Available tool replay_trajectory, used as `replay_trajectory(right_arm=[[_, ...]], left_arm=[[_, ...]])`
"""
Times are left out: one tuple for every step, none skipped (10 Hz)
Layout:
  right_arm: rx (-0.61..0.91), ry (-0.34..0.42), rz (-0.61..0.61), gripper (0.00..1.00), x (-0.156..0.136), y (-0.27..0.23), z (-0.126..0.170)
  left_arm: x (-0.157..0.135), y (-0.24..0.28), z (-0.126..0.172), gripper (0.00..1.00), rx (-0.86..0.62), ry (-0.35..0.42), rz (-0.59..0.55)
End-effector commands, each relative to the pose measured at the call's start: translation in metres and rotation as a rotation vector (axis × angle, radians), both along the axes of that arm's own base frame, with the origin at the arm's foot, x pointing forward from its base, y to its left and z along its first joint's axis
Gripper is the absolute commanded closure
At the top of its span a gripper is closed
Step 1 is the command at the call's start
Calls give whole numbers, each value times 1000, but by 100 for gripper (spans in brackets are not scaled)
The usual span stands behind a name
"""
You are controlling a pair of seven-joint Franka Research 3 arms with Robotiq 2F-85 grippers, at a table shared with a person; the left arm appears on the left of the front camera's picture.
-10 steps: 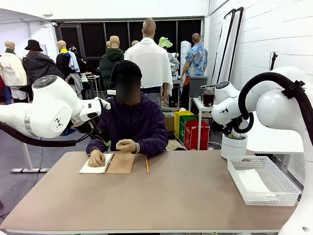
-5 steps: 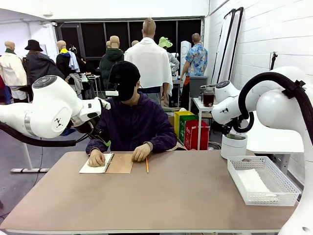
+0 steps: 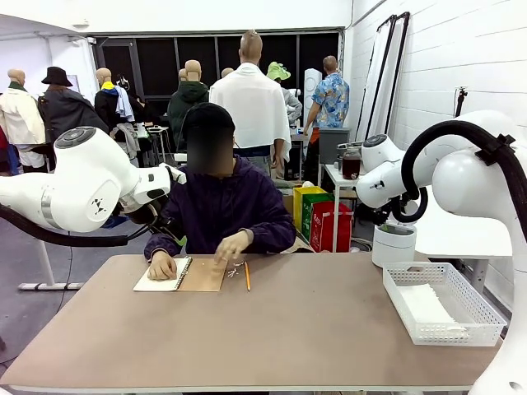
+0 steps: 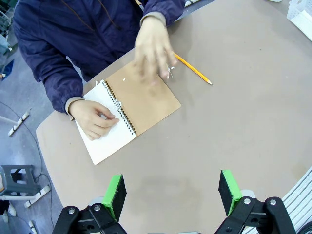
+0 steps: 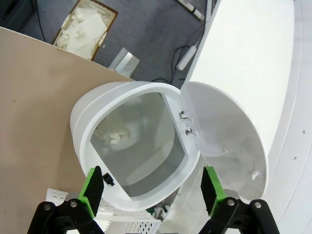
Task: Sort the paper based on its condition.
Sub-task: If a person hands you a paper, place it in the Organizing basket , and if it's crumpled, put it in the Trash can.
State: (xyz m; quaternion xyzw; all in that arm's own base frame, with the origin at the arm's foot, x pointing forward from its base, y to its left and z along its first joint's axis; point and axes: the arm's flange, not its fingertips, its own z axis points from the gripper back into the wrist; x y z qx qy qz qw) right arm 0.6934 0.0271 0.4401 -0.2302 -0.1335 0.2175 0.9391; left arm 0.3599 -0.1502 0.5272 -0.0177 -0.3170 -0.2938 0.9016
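Both grippers empty: left gripper [image 4: 169, 191] and right gripper [image 5: 152, 189] spread apart. Person's hand [image 4: 154, 52] at the notepad [image 4: 130, 112] — you wait for paper.

even bright overhead light, no hard shadows on table [image 3: 272, 329]. soft shadow under person's raised hand [image 4: 153, 48], which is motion-blurred in left wrist view. dark windows at back, white wall at right bright. wrist views wide-angle, table edge bowed, corners stretched. bin [image 5: 131, 146] sharp, mild glare on its open lid [image 5: 224, 141]. green pads [image 4: 115, 195] near lens slightly soft.
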Motion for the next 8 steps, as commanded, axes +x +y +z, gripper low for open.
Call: replay_trajectory(right_arm=[[-3, 4, 6, 0, 0, -1, -1], [-3, 4, 6, 0, 0, -1, -1], [-3, 4, 6, 0, 0, -1, -1], [-3, 4, 6, 0, 0, -1, -1], [-3, 4, 6, 0, 0, -1, -1], [-3, 4, 6, 0, 0, -1, -1], [-3, 4, 6, 0, 0, -1, -1], [-3, 4, 6, 0, 0, -1, -1]], left_arm=[[0, 1, 0, 0, -4, 7, 1], [0, 1, 0, 0, -4, 7, 1], [0, 1, 0, 0, -4, 7, 1], [0, 1, 0, 0, -4, 7, 1], [0, 1, 0, 0, -4, 7, 1], [0, 1, 0, 0, -4, 7, 1], [0, 1, 0, 0, -4, 7, 1], [0, 1, 0, 0, -4, 7, 1]])
